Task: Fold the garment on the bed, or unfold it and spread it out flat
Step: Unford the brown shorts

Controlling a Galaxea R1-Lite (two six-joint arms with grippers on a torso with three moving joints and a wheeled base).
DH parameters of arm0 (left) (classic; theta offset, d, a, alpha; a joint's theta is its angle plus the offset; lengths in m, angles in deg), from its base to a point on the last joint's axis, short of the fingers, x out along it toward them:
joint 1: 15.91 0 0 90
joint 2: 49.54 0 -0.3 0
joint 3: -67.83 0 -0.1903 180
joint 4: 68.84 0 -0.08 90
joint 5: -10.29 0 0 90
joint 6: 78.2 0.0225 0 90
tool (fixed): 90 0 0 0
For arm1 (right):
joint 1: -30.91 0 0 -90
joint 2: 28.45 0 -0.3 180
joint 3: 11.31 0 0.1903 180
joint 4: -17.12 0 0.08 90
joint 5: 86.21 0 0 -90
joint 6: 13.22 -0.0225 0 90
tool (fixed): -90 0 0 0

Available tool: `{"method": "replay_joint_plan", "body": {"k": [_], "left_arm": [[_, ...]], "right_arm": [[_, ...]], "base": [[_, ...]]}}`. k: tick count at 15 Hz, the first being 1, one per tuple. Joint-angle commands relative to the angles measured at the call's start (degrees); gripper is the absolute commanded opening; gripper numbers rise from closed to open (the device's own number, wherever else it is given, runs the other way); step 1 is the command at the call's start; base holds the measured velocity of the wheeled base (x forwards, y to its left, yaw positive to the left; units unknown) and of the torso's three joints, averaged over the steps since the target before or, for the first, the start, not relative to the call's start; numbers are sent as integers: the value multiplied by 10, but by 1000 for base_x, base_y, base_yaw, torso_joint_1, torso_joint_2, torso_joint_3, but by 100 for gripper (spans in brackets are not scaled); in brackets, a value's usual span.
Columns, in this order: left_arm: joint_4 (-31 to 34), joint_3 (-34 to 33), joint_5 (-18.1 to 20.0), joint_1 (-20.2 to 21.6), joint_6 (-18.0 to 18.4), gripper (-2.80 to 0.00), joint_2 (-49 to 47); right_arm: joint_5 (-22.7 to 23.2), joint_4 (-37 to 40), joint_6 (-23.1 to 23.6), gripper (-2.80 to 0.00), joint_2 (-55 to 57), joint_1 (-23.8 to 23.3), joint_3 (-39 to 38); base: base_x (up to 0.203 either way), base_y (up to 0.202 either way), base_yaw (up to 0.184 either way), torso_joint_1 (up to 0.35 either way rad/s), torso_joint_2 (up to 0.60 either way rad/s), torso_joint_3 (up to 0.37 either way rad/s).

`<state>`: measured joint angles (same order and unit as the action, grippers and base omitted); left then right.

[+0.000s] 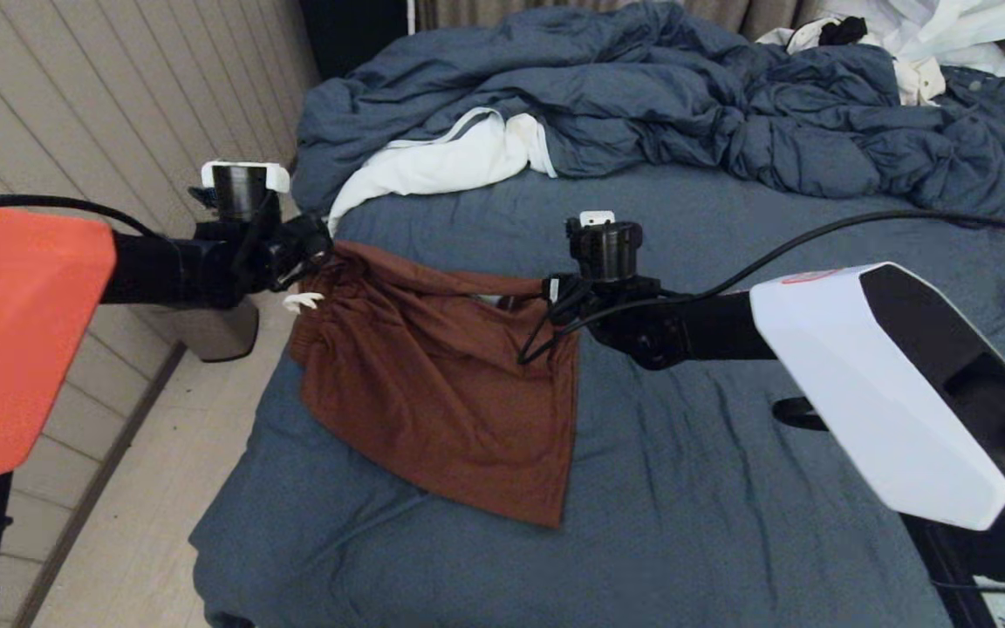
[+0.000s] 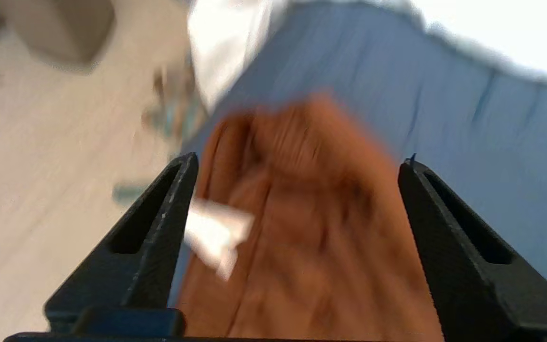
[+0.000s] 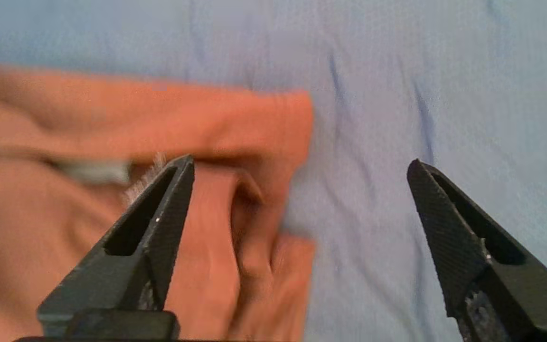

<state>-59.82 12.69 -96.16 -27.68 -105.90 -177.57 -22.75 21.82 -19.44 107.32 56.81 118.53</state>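
Observation:
The rust-brown shorts lie on the slate-blue bed near its left edge, waistband towards that edge, legs pointing to the right. A white drawstring end sticks out near the back waistband corner. My left gripper hovers at that corner, open, with gathered fabric and the drawstring below its spread fingers. My right gripper is at the shorts' back right corner, open. One of its fingers is over the shorts' folded edge, the other over bare sheet.
A rumpled blue duvet is heaped across the back of the bed, with white clothes beside it and more white cloth at the back right. The bed's left edge drops to a pale floor by a panelled wall.

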Motion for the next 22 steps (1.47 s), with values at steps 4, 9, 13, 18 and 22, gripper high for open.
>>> {"method": "replay_joint_plan", "body": {"k": [4,9,13,18,22], "left_arm": [[40,-276,161,3,-7,-280,188],[59,-364,198,4,36,-280,185],[39,-354,223,28,58,-280,114],[-52,-331,221,39,146,-280,31],[-45,-257,206,48,147,-280,3]], "right_arm": [[50,101,-63,-280,-161,7,-176],[177,174,-118,-280,-249,6,-325],[246,174,-120,-280,-232,7,-383],[298,174,-120,-280,-231,8,-424],[361,196,-121,0,-232,19,-440]], "base": [[0,0,0,0,0,0],[0,0,0,0,0,0],[0,0,0,0,0,0],[0,0,0,0,0,0],[0,0,0,0,0,0]]}}
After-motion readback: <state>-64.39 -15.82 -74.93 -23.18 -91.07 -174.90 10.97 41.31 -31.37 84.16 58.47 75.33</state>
